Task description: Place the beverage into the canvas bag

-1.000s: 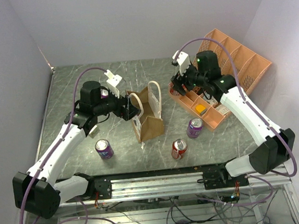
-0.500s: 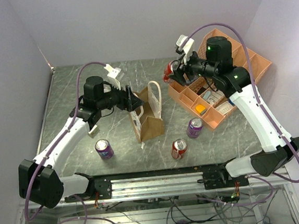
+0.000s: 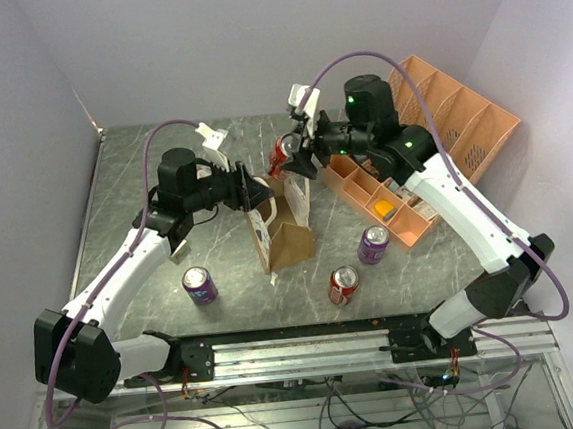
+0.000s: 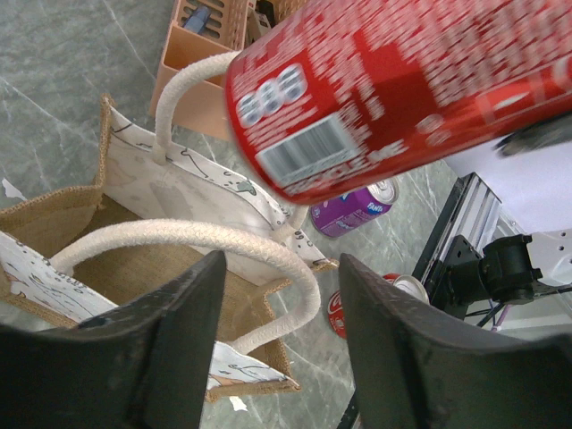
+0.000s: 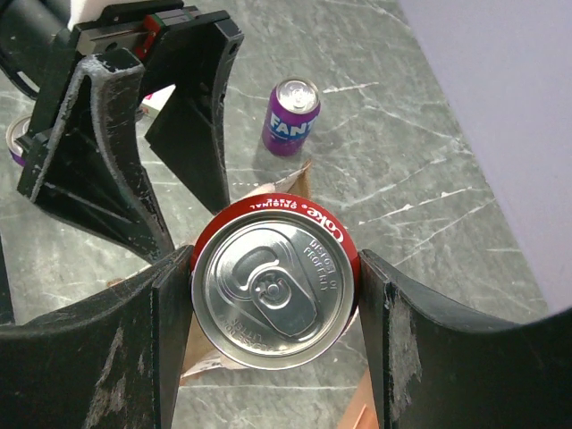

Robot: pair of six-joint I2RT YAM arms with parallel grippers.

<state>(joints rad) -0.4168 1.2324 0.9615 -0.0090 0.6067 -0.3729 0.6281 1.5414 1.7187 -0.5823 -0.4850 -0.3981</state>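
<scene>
The beverage, a red Coke can (image 3: 279, 155), hangs just above the open top of the canvas bag (image 3: 288, 236), with my right gripper (image 3: 293, 158) shut on it. In the right wrist view the can's silver lid (image 5: 268, 299) fills the gap of that gripper (image 5: 275, 268), both pads against its sides. My left gripper (image 3: 259, 190) is at the bag's left rim. Its jaws stand apart around the near cream handle (image 4: 179, 237) in the left wrist view, left gripper (image 4: 280, 261). The red can (image 4: 384, 80) looms over the bag's brown inside (image 4: 71, 214).
A purple Fanta can (image 3: 199, 284) stands front left of the bag, another purple can (image 3: 372, 244) and a red can (image 3: 343, 285) front right. The orange desk organizer (image 3: 430, 132) sits at the right, close behind my right arm.
My right arm has swung left from the organizer, carrying the red can over the bag. The left gripper's jaws have narrowed around the bag's near handle.
</scene>
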